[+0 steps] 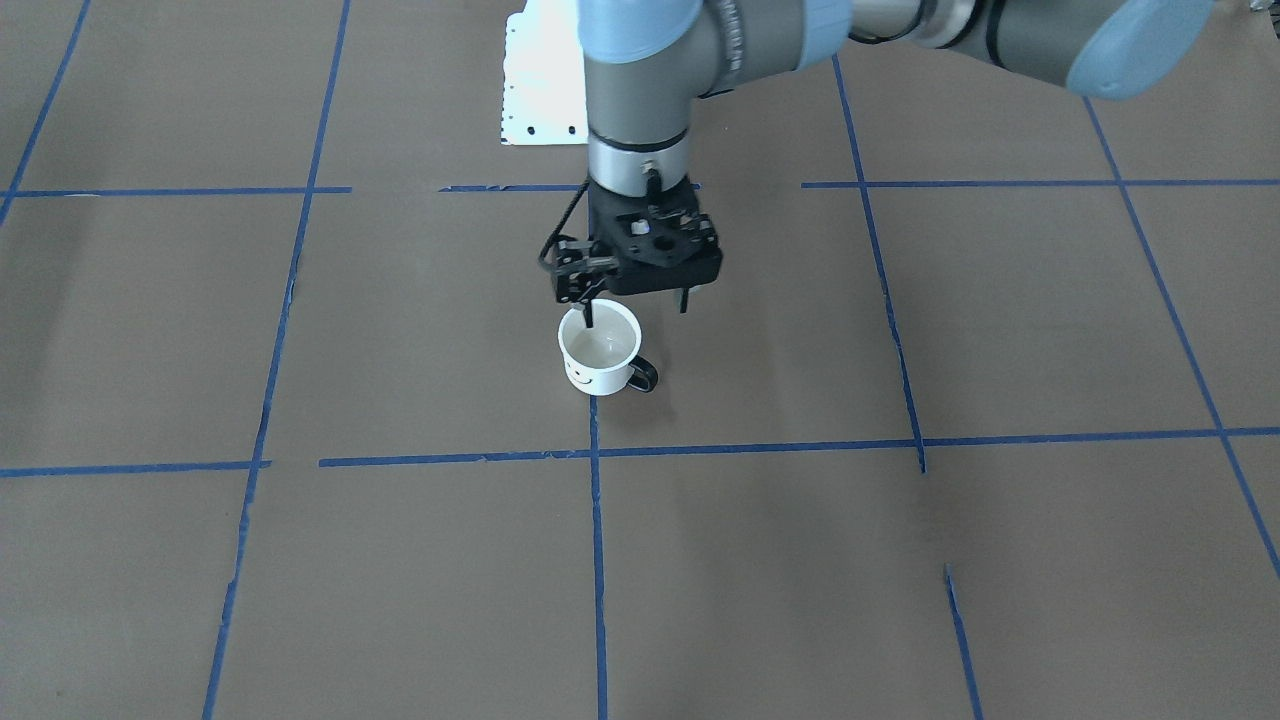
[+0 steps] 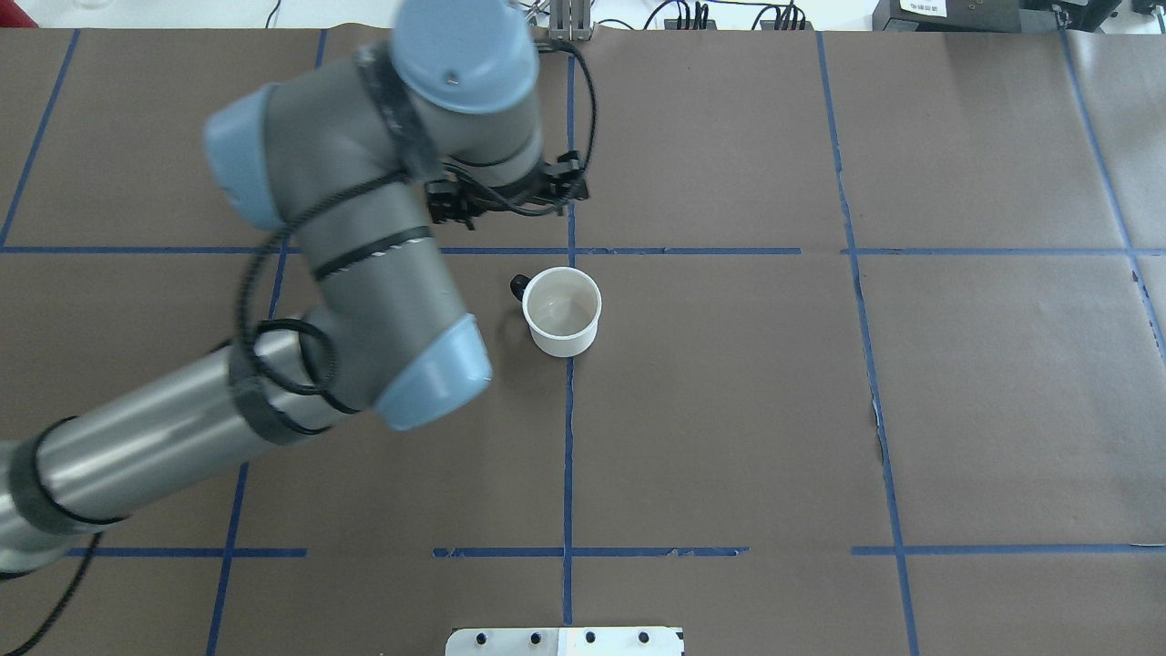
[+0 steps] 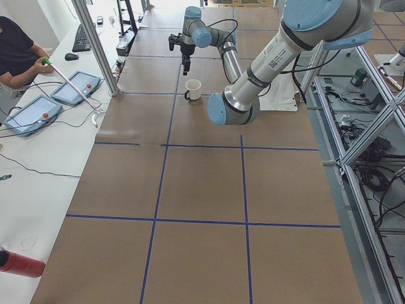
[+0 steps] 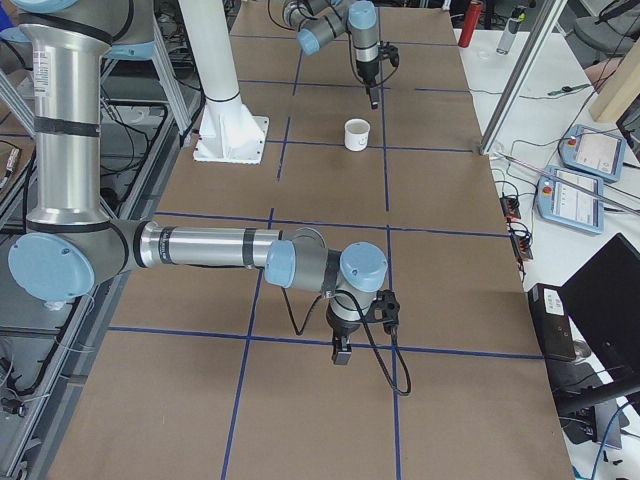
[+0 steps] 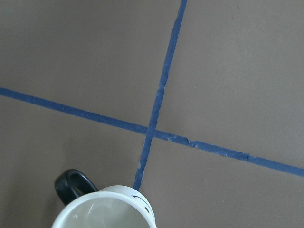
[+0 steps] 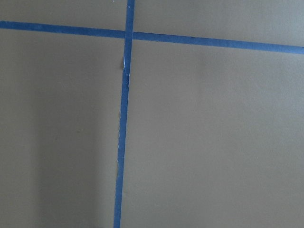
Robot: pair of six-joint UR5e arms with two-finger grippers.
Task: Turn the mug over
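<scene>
A table covered in brown paper, ruled into squares by blue tape, fills every view. The mug stands upright near the table's middle, mouth up, on a tape line just beside a crossing.

Only the front view shows the black smile drawn on its side. The overhead view gives the plain white wall, the pale inside and the black handle.

The left gripper hangs over the mug with its jaws spread and nothing between them. In the front view one finger overlaps the rim, but both side views show it raised clear of the mug. The left wrist view catches just the mug's rim and handle at its bottom edge.

The right gripper appears only in the right side view, well above the paper and well apart from the mug. Whether it is released or clenched cannot be told. Its wrist view holds only paper and a tape crossing.

A label on the left arm is too small to read.
</scene>
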